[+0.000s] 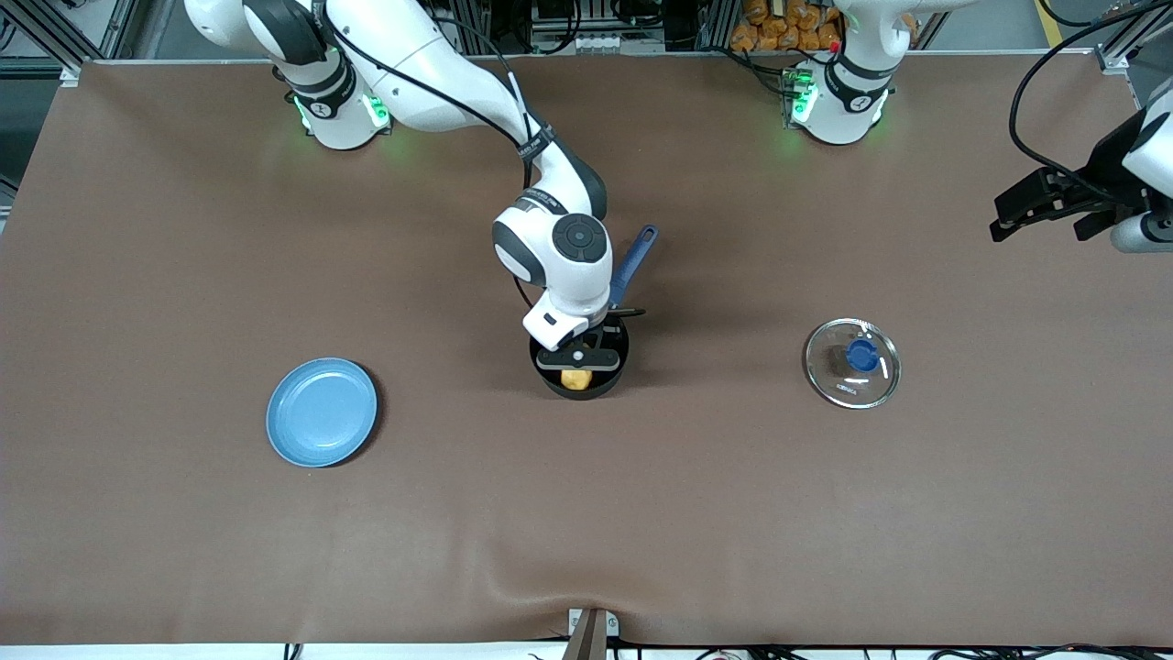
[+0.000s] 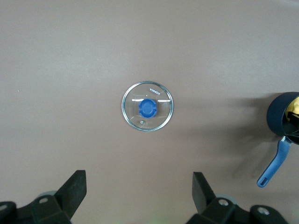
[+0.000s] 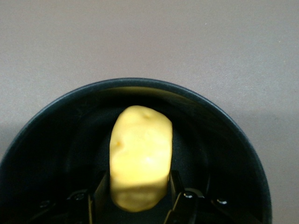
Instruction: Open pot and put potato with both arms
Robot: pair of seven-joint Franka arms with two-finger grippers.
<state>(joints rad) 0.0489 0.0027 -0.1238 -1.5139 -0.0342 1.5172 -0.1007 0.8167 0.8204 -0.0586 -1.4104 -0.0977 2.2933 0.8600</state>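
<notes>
The black pot (image 1: 608, 381) with its blue handle (image 1: 634, 261) stands open at the middle of the table. My right gripper (image 1: 577, 366) reaches down into it, part open around the yellow potato (image 1: 575, 379). In the right wrist view the potato (image 3: 140, 154) sits between the two fingers (image 3: 100, 190) inside the pot's dark wall (image 3: 224, 128). My left gripper (image 1: 1040, 225) hangs open and empty over the left arm's end of the table. In the left wrist view its open gripper (image 2: 139, 191) looks down on the lid, with the pot (image 2: 276, 114) at the edge.
The round glass lid with a blue knob (image 1: 852, 363) lies flat on the table toward the left arm's end; it also shows in the left wrist view (image 2: 147, 107). A flat light-blue plate (image 1: 322, 412) lies empty toward the right arm's end.
</notes>
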